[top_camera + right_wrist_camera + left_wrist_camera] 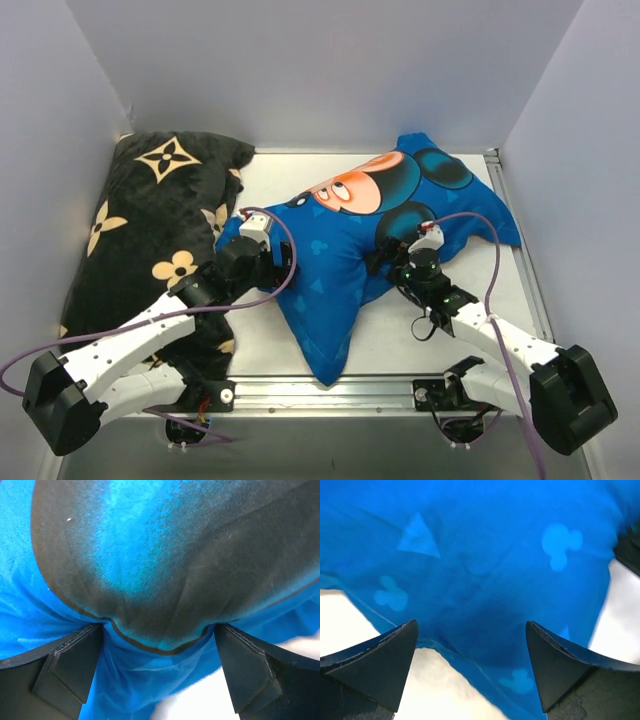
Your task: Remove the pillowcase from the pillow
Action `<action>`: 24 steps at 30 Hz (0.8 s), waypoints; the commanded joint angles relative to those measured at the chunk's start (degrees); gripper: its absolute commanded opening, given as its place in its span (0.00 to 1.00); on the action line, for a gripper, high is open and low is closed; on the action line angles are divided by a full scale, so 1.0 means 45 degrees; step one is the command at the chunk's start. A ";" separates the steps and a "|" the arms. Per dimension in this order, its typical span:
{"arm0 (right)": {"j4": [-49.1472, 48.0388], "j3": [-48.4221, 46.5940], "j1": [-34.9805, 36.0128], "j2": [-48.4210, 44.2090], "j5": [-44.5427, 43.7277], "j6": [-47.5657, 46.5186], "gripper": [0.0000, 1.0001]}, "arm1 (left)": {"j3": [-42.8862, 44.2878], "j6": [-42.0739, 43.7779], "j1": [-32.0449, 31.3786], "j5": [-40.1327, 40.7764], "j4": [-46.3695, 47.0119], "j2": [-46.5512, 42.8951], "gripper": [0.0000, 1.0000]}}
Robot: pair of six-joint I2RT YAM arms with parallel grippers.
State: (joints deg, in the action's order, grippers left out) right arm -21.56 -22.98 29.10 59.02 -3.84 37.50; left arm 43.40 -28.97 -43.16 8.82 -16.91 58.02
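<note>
- Both grippers are spread wide and hold nothing. I have the left gripper (272, 264) at the cover's left edge and the right gripper (392, 262) on its right half, so each has its own side to work.
- My table (270, 340) carries everything, with bare white surface showing in front of the cover; that is where I would expect a freed pillow to end up.
- At the far left lies the black cushion (150, 230) with tan flowers, touching or just beside the left arm. It is no part of this job, so I keep the fingers off it.
- Across the middle, stuffed and puffy, lies the pillowcase (340, 300), one pointed corner aimed at the arm bases. No white shows anywhere, so I judge the pillow to be fully inside and nothing yet pulled off.
- Through the right wrist camera, a black printed patch (175, 555) bulges down between the fingers (70, 665). The jaws straddle that hump, I think, to pinch fabric alone without the stuffing.
- Through the left wrist camera, a stitched hem (445, 647) runs slantwise between the fingers (375, 665) over white table. I cannot tell whether this is the open end.
- Smallest thing I can name is a pale triangle (417, 536) printed above that hem.
</note>
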 commanded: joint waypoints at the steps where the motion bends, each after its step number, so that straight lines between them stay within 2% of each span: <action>1: -0.3409 0.0400 -0.0100 0.1001 0.0383 0.0690 0.98 | 0.0608 -0.0047 -0.0254 0.3713 0.1976 0.0153 0.97; 2: -0.3798 0.0400 -0.0119 0.1101 0.0422 0.0923 0.95 | 0.0861 -0.0008 -0.0253 0.4420 0.2134 0.0424 0.98; 4: -0.4114 0.0342 -0.0100 0.1355 0.0539 0.1022 0.79 | 0.1817 0.0615 -0.0195 0.5321 0.2544 0.1010 0.97; 6: -0.4232 0.0264 -0.0042 0.1395 0.0560 0.1217 0.49 | 0.2657 0.1200 0.0270 0.6105 0.2780 0.2414 0.98; 7: -0.4155 0.0186 -0.0003 0.1318 0.0540 0.1276 0.26 | 0.3550 0.1300 0.0506 0.6242 0.2819 0.2999 0.98; 9: -0.3668 -0.0009 0.0250 0.1123 0.0287 0.1219 0.02 | 0.4336 0.1399 0.1381 0.6128 0.2780 0.4602 0.97; 13: -0.2224 -0.0244 0.0759 -0.0007 -0.0339 0.0829 0.00 | 0.5880 0.1906 0.2750 0.3941 0.3406 0.6829 0.97; 15: -0.1676 -0.0400 0.0973 -0.0458 -0.0610 0.0594 0.00 | 0.7285 0.2081 0.3046 0.2756 0.3172 0.8293 0.97; 18: -0.0544 -0.0983 0.1423 -0.1822 -0.0865 0.0048 0.00 | 0.9783 0.2744 0.3145 0.1193 0.1614 1.0383 0.97; 20: 0.0550 -0.1666 0.1696 -0.2236 -0.0944 -0.0576 0.00 | 1.0626 0.2786 0.3068 0.0582 0.0265 1.1553 0.95; 22: 0.1698 -0.3441 0.2007 -0.2219 -0.0964 -0.1142 0.00 | 1.0884 0.2591 0.2950 -0.0624 -0.0186 1.1929 0.94; 24: 0.2386 -0.5679 0.2359 -0.1656 -0.0984 -0.2138 0.00 | 1.0845 0.2513 0.2619 -0.1099 -0.0499 1.2204 0.93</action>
State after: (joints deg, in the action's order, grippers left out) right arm -10.70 -33.45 37.50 51.77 -6.48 34.46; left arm 89.84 -18.72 -29.41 12.53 -12.95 112.16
